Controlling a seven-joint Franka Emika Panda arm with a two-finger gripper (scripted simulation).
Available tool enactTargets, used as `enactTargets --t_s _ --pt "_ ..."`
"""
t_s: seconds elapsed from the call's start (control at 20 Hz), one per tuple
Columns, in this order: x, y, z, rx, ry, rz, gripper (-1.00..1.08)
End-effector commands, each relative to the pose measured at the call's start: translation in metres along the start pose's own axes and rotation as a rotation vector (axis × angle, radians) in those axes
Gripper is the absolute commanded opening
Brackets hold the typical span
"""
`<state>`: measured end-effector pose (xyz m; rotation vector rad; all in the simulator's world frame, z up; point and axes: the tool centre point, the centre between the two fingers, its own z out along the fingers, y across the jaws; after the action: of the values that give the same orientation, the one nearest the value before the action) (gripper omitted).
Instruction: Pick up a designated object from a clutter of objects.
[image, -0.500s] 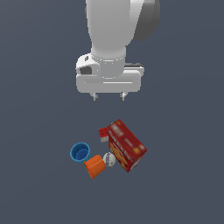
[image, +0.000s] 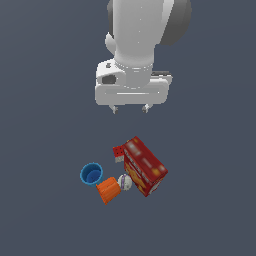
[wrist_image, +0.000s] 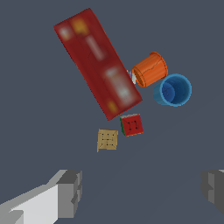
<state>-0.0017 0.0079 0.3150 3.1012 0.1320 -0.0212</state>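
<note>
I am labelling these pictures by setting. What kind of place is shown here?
Most likely a simulated test scene, not a real room: a plain dark floor without walls or furniture, and a small huddle of flatly rendered items such as the red box and blue cup.

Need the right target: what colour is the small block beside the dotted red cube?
Tan-brown with faint dots, clearest in the wrist view.

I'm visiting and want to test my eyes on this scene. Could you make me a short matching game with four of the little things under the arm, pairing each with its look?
Things:
1. box
2. cup
3. ribbed cup
4. small block

Descriptions:
A. orange, lying on its side
B. tan, with faint dots on its face
C. blue, with its open mouth showing
D. red, the largest item

Pairs: 1-D, 2-C, 3-A, 4-B
</note>
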Motion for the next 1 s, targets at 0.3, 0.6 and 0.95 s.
enactTargets --t_s 0.3,0.6,0.95 --pt "-0.001 -0.003 0.000 -0.004 -0.002 -0.008 1.00" --pt "0.001 -0.005 0.016 -0.001 -0.001 -0.005 1.00" --pt "0.003 -0.009 0.057 0.006 0.002 0.005 1.00"
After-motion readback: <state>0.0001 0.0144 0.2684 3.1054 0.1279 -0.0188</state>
